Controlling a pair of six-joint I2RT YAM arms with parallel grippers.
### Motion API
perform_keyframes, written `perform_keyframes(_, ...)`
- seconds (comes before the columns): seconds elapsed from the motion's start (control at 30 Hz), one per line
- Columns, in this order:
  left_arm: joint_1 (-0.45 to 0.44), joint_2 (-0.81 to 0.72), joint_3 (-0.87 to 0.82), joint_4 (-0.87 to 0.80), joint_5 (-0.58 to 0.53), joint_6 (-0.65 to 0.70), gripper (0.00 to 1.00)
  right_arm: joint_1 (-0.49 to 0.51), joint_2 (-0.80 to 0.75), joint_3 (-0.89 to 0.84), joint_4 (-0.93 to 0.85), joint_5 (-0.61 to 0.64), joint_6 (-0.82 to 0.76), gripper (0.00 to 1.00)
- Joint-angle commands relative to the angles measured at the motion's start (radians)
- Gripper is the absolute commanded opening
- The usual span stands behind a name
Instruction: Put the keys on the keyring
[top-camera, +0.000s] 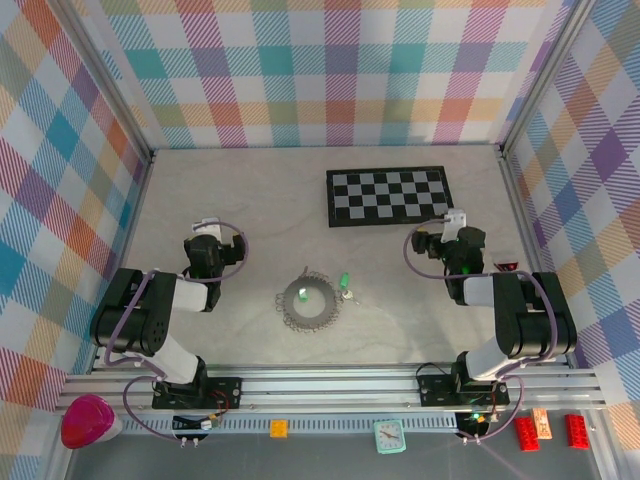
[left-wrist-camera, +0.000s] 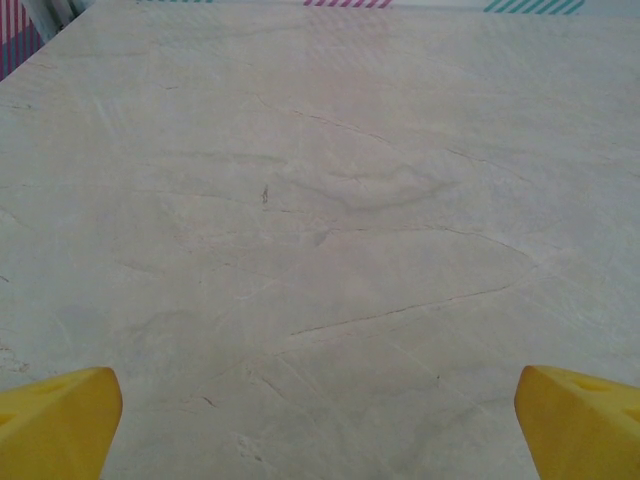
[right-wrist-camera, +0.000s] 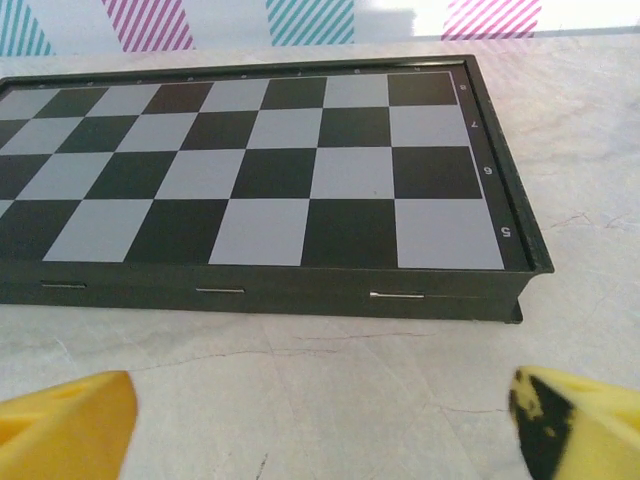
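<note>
both grippers wide and empty, keys and keyring lying mid-table

my left gripper (left-wrist-camera: 320, 432) stands wide: its two yellow fingertips (left-wrist-camera: 58, 420) sit at the far bottom corners of the wrist view, with nothing between them. below and ahead is bare pale marbled table (left-wrist-camera: 320, 200), faintly veined. from above, the left gripper (top-camera: 206, 224) points toward the far wall, over the left part of the table, well apart from the task's things

my right gripper (right-wrist-camera: 320, 425) is just as wide, nothing in it. one yellow fingertip (right-wrist-camera: 65, 425) shows bottom left; the other, bottom right, has dark smudges on it. close ahead lies the checkerboard (right-wrist-camera: 250, 170), flat on the table, its dark frame with the near edge facing me and numerals along the right border. from above, the right gripper (top-camera: 456, 222) sits just at the board's near right corner; the checkerboard (top-camera: 388, 196) lies toward the far wall, right of centre

the keyring (top-camera: 307, 302) lies flat between my two arms, nearer my bases than the board, dark grey with a beaded rim. first key (top-camera: 301, 294), green head, lies in the ring's central hole. second key (top-camera: 344, 281) lies on the table just beside the ring's right edge; whether it touches the rim i cannot tell
</note>
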Motion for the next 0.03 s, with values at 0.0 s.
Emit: perform_keyframes(0.0,0.015,-0.003,0.014,0.008,0.010,-0.011,1.00,-0.007,0.007,0.011,-0.005,0.008,0.019,0.99)
